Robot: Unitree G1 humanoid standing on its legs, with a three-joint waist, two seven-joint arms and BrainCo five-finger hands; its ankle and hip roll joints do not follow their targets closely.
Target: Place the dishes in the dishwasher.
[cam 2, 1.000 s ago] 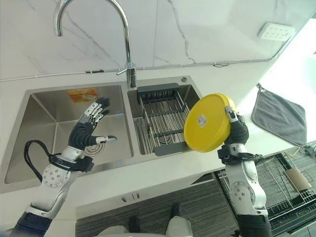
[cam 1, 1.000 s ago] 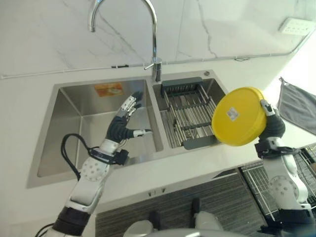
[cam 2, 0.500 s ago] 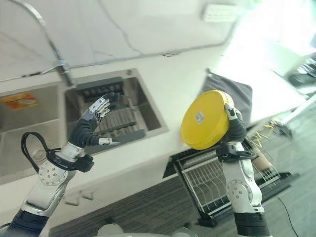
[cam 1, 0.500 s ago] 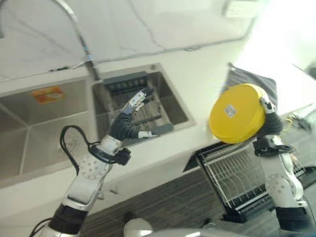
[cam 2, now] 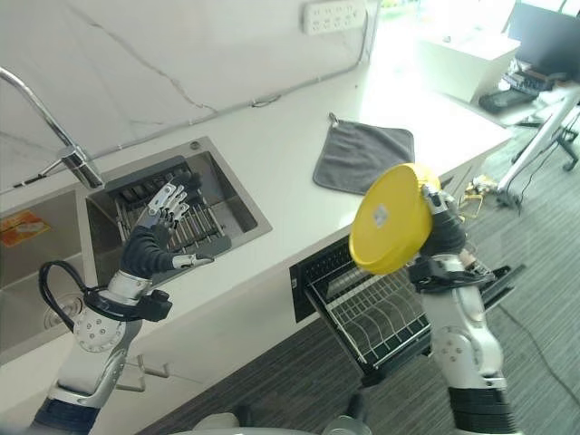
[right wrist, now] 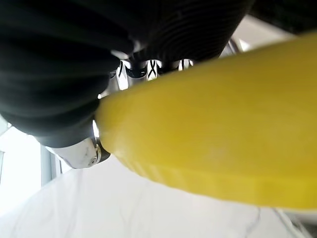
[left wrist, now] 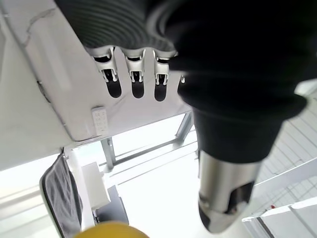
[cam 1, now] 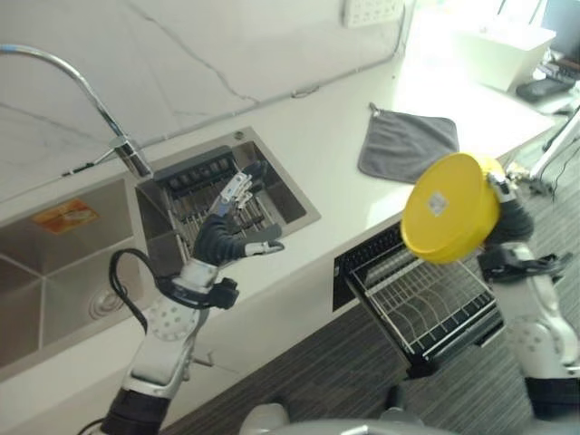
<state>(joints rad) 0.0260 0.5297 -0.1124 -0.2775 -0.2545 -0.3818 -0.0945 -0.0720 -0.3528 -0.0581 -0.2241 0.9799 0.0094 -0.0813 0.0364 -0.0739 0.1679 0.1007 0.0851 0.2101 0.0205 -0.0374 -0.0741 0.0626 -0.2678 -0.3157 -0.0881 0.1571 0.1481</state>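
Right hand [cam 2: 439,234] clamped on yellow plate [cam 2: 391,219], held on edge above open rack [cam 2: 381,313] under the counter's front edge. Left hand [cam 1: 227,237] fingers spread, idle. Lower the plate edge-first between tines.

The plate [cam 1: 450,207] is showing bright yellow, with a small white sticker [cam 1: 437,203] on its underside. The bench [cam 2: 272,168] is appearing white, and the wall [cam 2: 163,54] behind it is showing white marble with thin grey veins. A dark grey cloth [cam 2: 364,156] is lying on the bench. The sink [cam 1: 82,263] is gleaming steel-silver with an orange label [cam 1: 63,216], and its drainer [cam 1: 204,195] is looking dark grey. The dishwasher rack [cam 2: 376,313] is showing silver wire in a black frame, over a grey striped floor [cam 2: 299,381].
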